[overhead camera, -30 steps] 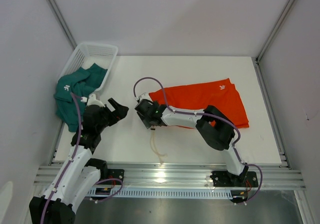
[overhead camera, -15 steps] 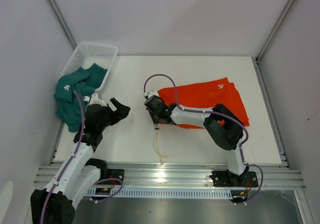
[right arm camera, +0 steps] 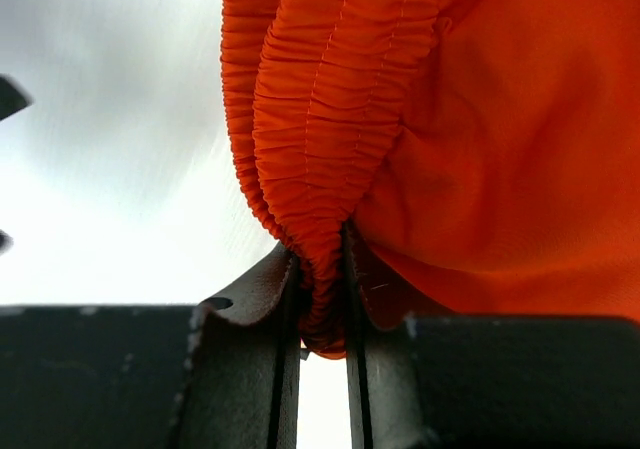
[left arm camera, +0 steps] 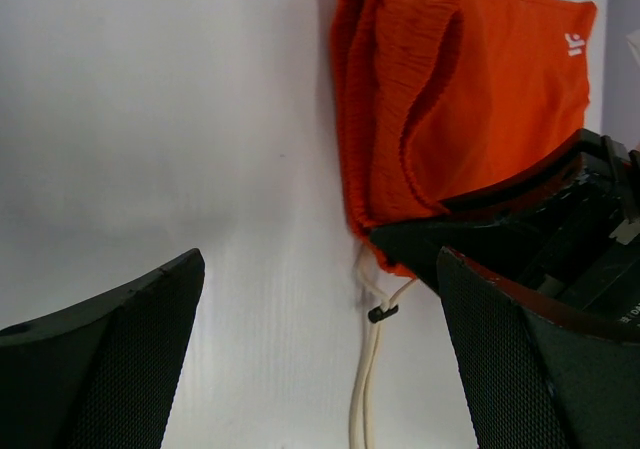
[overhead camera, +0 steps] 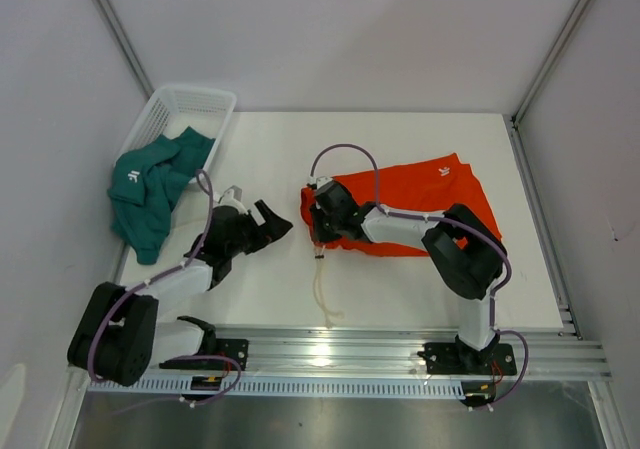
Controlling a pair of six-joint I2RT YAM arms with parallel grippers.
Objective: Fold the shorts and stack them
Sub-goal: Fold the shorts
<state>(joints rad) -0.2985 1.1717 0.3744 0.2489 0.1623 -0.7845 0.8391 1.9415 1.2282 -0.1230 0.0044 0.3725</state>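
Observation:
The orange shorts (overhead camera: 425, 201) lie flat right of the table's centre, waistband to the left. My right gripper (overhead camera: 320, 225) is shut on the gathered waistband (right arm camera: 322, 169), which bunches up between its fingers (right arm camera: 250, 309). The white drawstring (overhead camera: 322, 294) trails from the waistband toward the near edge, also visible in the left wrist view (left arm camera: 365, 409). My left gripper (overhead camera: 276, 226) stands wide open just left of the waistband, nothing between its fingers (left arm camera: 120, 319). The teal shorts (overhead camera: 148, 191) lie crumpled at the far left, partly over the basket's edge.
A white mesh basket (overhead camera: 212, 102) sits tilted at the back left corner under the teal shorts. Aluminium rails run along the near edge (overhead camera: 340, 347) and the right side of the table.
My right gripper has shut on the orange waistband. My left arm has dropped lower and reached right toward the waistband, still open.

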